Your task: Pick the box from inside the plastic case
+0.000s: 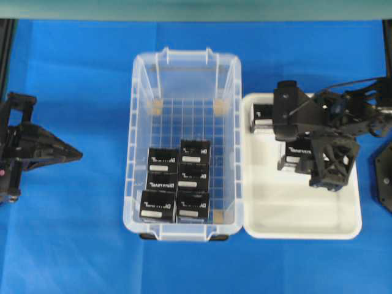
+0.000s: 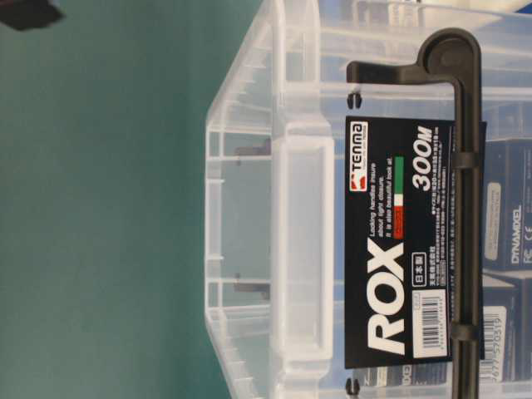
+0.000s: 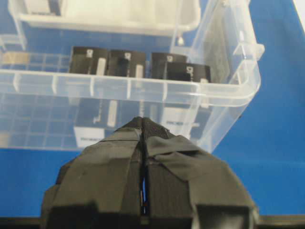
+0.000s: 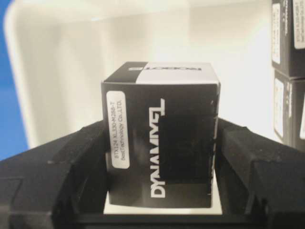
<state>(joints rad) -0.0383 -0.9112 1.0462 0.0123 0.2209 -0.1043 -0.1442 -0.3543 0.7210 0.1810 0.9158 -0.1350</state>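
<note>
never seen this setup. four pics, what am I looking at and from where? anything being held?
It is a two-arm table robot over a blue cloth.

The overhead view shows the whole scene. The left gripper is parked outside the plastic case, shut and empty. The right gripper is over the white tray.

The table-level view is taken close against the case's end wall, so it mostly shows the ROX label.

The other two views come from cameras mounted on each wrist, looking along the fingers.

The case holds six black boxes in two columns. The right wrist view shows the right gripper's fingers closed on either side of one black box above the tray; more boxes are stacked at the tray's side.
</note>
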